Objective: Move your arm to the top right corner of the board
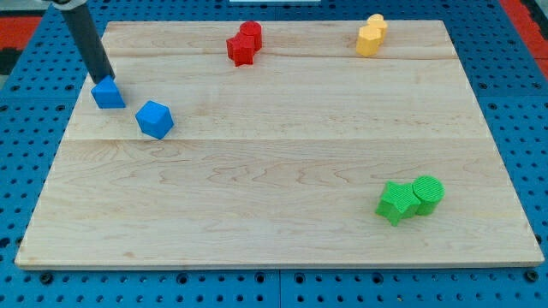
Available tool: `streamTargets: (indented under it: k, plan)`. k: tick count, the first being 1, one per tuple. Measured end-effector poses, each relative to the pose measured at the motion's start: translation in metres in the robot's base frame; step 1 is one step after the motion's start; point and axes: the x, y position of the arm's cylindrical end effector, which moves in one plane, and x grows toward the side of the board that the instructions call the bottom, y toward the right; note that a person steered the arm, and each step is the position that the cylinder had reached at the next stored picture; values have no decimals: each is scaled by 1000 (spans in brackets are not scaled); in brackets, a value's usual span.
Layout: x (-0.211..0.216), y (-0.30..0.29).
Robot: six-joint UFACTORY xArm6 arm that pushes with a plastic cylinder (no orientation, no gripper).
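My tip (103, 79) is at the board's upper left, touching the top edge of a blue block (108, 93). A second blue block, a cube (155, 119), lies just to the right and below it. Two red blocks (245, 43) sit together at the top centre. Two yellow blocks (372, 36) sit together near the top right of the board. A green star-shaped block (395, 202) and a green cylinder (427, 192) touch each other at the lower right. The board's top right corner (438, 26) is far from my tip.
The wooden board (274, 171) lies on a blue perforated table (514, 103). A red strip (522, 13) shows at the view's top right beyond the board.
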Motion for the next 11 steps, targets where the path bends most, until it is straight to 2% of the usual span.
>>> streamTargets:
  k: [1, 2, 3, 4, 5, 6, 8, 9, 10, 11]
  plan:
    - [41, 27]
    - [45, 45]
    - [27, 41]
    - [3, 78]
    - [18, 156]
    - [15, 215]
    - [-44, 357]
    - [-51, 423]
    - [-83, 474]
    - [-149, 502]
